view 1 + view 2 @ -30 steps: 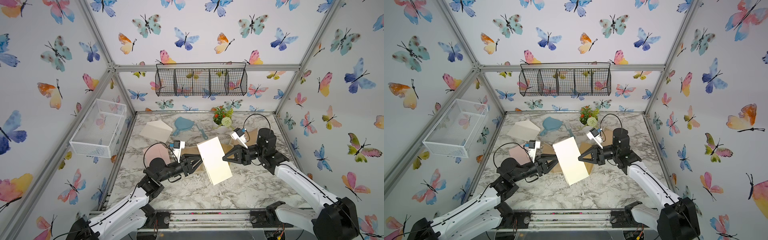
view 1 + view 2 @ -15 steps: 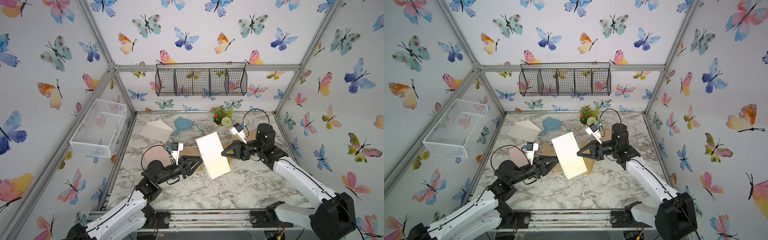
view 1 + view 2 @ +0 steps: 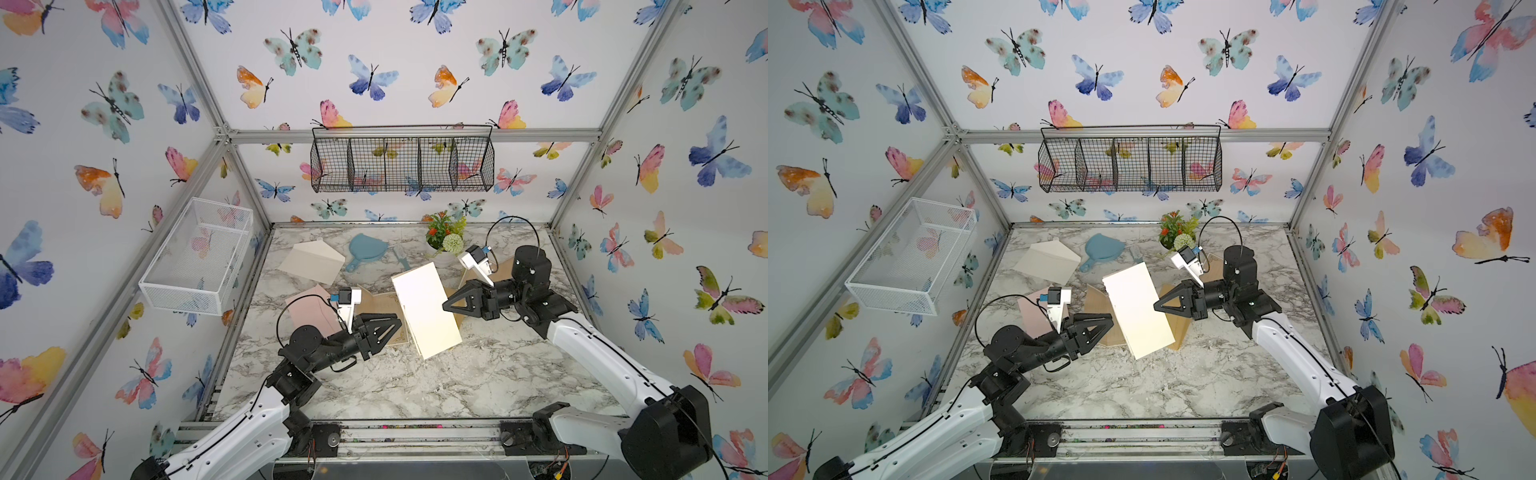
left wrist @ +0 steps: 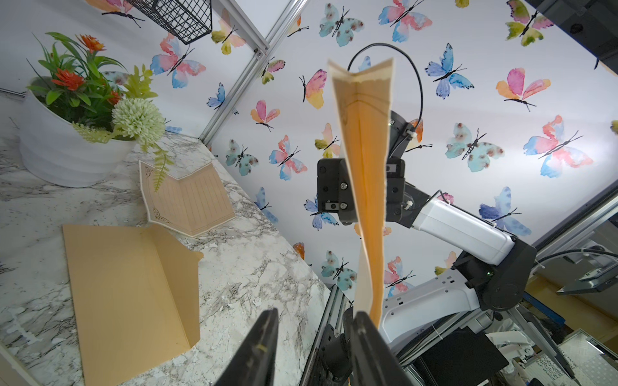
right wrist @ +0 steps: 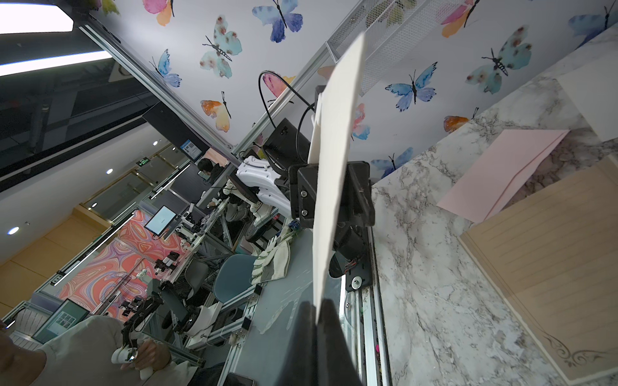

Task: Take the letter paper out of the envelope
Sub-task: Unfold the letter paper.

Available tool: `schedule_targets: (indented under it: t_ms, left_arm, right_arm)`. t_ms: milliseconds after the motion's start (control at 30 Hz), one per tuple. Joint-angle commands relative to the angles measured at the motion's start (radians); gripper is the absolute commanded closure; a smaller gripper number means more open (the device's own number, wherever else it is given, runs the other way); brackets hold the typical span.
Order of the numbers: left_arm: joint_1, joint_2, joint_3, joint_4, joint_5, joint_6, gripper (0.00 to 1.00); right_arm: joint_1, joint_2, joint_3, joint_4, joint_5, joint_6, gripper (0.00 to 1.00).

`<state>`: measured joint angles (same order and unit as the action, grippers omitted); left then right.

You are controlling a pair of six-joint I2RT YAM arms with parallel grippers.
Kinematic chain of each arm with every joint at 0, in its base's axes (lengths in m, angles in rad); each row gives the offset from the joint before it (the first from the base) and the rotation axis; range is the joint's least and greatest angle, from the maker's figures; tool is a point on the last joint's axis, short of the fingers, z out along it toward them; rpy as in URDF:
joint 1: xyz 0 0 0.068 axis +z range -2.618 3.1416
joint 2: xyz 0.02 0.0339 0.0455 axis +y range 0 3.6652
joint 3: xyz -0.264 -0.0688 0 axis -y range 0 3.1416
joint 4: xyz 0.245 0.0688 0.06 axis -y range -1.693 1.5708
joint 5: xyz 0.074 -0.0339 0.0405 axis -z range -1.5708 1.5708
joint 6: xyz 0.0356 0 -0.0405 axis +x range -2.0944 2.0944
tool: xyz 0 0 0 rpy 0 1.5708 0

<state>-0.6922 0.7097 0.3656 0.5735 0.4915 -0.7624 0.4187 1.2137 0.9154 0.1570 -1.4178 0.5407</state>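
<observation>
Right claw (image 3: pixel 445 306): clamped flat on one long edge of the white paper envelope (image 3: pixel 426 309), which I hold tilted in the air above the middle of the marble surface (image 3: pixel 374 386).
Left claw (image 3: pixel 397 325): jaws partly apart, tips at the envelope's opposite long edge; I see nothing gripped between them.
Letter paper: no sheet shows clear of the envelope, so I judge it is inside. The left wrist view shows a tan face edge-on, and I cannot tell whether that is sheet or shaded envelope.
Handling: light, thin and floppy; it curves along its length. A hard pinch or crooked pull would likely crease or tear it.
Where to hold: the sheet's margin at the mouth, while my right claw grips the envelope only.
Risk: pinching both layers drags everything together.
Nearby: a tan lined sheet (image 4: pixel 187 200) and a tan paper envelope (image 4: pixel 127 294) lie between the surface's middle and its far right corner.
</observation>
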Motion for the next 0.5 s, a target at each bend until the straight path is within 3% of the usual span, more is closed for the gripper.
schedule_targets:
  t_ms: [0, 467]
  left_arm:
    - [-0.003, 0.009, -0.007, 0.09, 0.063, -0.011, 0.59]
    - [-0.003, 0.081, 0.004, 0.17, 0.105, -0.032, 0.6]
  right_arm:
    - [0.003, 0.003, -0.004, 0.055, 0.003, 0.034, 0.99]
    - [0.003, -0.002, -0.035, 0.143, 0.017, 0.106, 0.99]
